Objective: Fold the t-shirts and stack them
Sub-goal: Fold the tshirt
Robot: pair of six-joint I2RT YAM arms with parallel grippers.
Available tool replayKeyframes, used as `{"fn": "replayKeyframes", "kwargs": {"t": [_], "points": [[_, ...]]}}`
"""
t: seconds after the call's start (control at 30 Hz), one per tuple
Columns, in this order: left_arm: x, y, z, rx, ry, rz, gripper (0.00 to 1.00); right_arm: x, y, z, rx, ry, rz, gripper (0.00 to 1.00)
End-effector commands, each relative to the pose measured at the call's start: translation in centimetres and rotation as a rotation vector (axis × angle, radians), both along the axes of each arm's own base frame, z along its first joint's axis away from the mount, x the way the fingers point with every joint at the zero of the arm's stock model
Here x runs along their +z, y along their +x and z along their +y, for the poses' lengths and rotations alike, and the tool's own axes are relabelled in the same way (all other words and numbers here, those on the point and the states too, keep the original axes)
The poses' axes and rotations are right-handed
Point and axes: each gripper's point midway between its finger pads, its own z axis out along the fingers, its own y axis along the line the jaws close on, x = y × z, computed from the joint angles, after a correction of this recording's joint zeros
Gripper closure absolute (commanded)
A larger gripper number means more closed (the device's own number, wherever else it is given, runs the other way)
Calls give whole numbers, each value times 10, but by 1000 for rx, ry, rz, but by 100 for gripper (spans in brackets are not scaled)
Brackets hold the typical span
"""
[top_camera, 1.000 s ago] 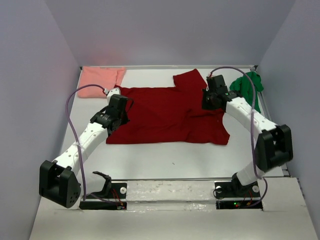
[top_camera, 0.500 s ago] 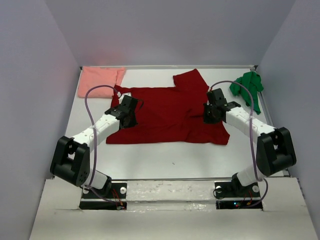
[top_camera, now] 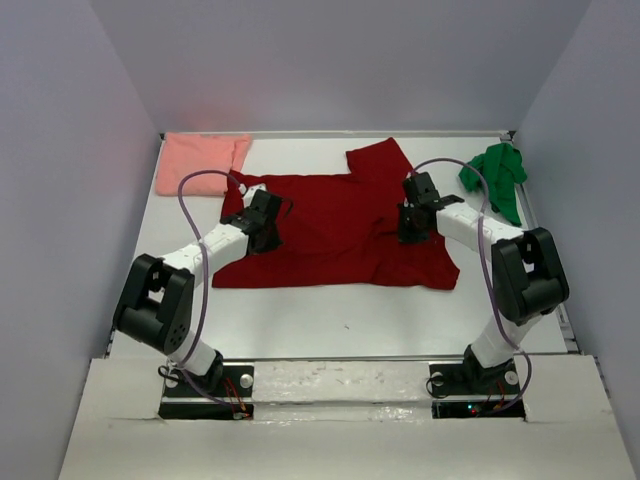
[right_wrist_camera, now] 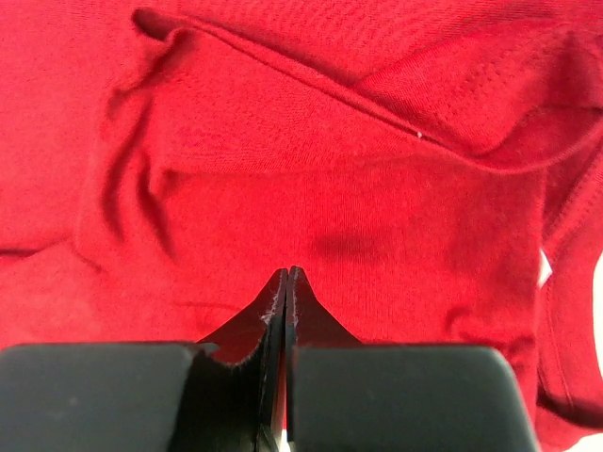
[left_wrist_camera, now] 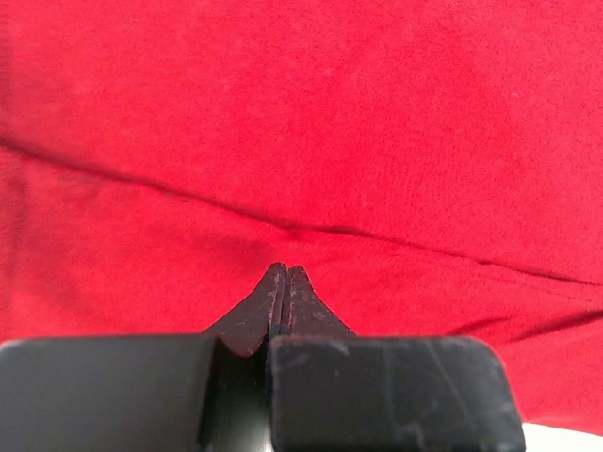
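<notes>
The dark red t-shirt [top_camera: 335, 215] lies spread flat across the middle of the white table [top_camera: 330, 310], one sleeve pointing to the back. My left gripper [top_camera: 268, 224] is low over its left part, and the left wrist view shows it [left_wrist_camera: 285, 271] shut, tips together above a crease in the red cloth [left_wrist_camera: 377, 122]. My right gripper [top_camera: 411, 224] is over the shirt's right part, also shut [right_wrist_camera: 287, 273], with wrinkled red cloth [right_wrist_camera: 358, 179] beneath it. No cloth shows between either pair of fingers. The pale salmon t-shirt [top_camera: 200, 162] lies folded at the back left. The green t-shirt [top_camera: 495, 178] lies bunched at the back right.
Grey walls close in the table on the left, back and right. A strip of bare white table runs between the red shirt's near hem and the arm bases [top_camera: 340, 385]. Cables loop above both arms.
Both arms have moved inward over the red shirt, the left gripper to the right and the right gripper nearer and slightly left. The left gripper's jaws have come fully together.
</notes>
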Motion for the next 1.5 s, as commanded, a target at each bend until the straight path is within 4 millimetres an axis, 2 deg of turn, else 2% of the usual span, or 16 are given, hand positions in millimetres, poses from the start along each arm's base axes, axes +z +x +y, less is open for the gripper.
{"fn": "replayKeyframes", "kwargs": {"t": [0.0,0.1,0.3,0.47,0.6,0.7,0.87,0.97,1.13,1.33,1.47], "points": [[-11,5,-12,0,-48,-17,100,4,21,12,15,21,-54,100],[-22,8,-15,-6,-44,3,100,-3,24,14,16,20,-48,100],[-28,12,-19,-7,-48,9,100,-9,30,18,23,27,-49,100],[-39,11,-22,-5,-52,29,100,-21,30,22,25,40,-10,100],[-57,3,-23,9,-52,83,100,-32,24,22,20,41,21,100],[-64,-4,-23,17,-47,104,100,-40,17,18,15,32,37,100],[-63,-14,-25,14,-55,106,100,-48,2,14,-1,37,61,100],[-63,-20,-27,18,-60,116,100,-51,-14,15,-3,46,83,100],[-59,-34,-24,45,-41,152,100,-33,-30,19,-14,80,63,100],[-53,-50,-12,131,17,198,100,-20,-49,9,-43,56,73,100],[-55,-63,-7,157,22,221,100,-3,-58,1,-74,50,51,100]]}}
